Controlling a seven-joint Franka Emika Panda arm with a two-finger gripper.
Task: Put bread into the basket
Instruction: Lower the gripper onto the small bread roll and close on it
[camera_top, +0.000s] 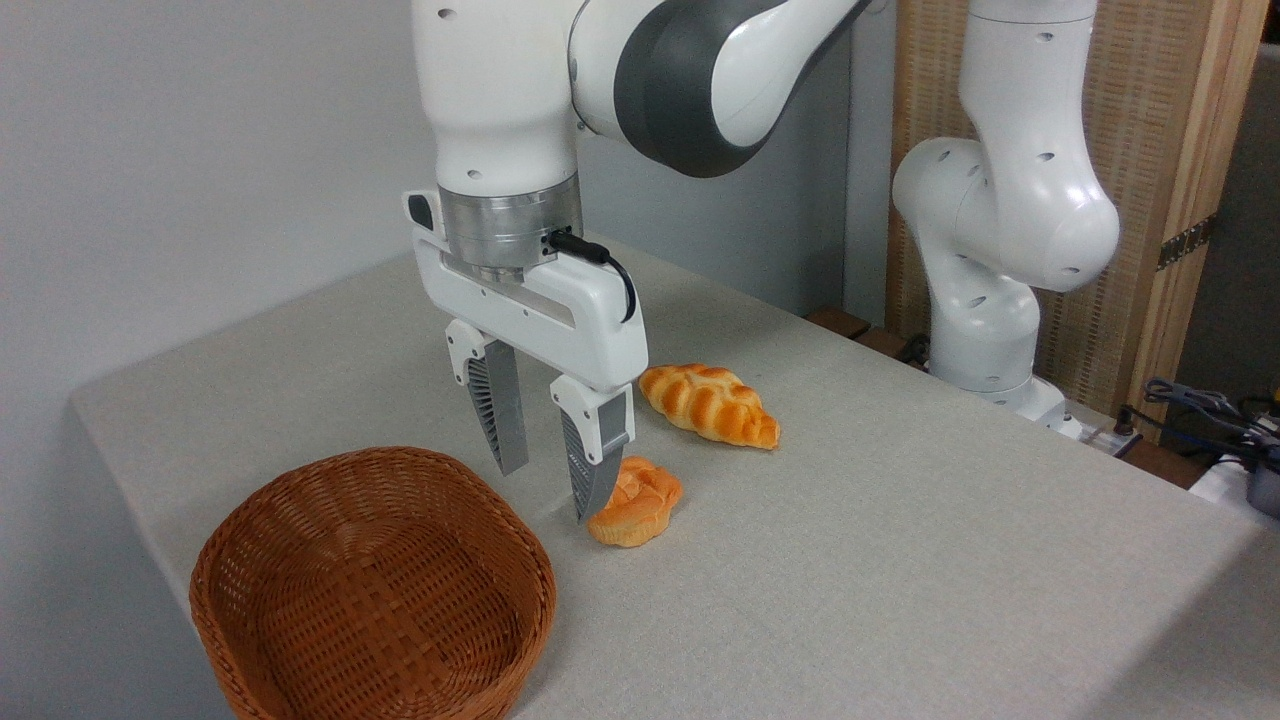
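The bread (638, 502), a small golden-orange knotted bun with a paler underside, lies on the grey table just right of the basket. The brown wicker basket (300, 650) sits at the front left with nothing in it. My gripper (551, 488) hangs open, pointing down, between basket and bun. Its right finger (594, 470) stands in front of the bun's left edge and hides a little of it; whether it touches is unclear. Nothing is between the fingers.
A longer braided loaf (709, 403) with pointed ends lies behind the bun. The arm's white base (990, 330) rises at the right rear beside a wooden panel (1180, 150). Cables (1200, 405) lie at the far right. The table's left edge (110, 470) runs close to the basket.
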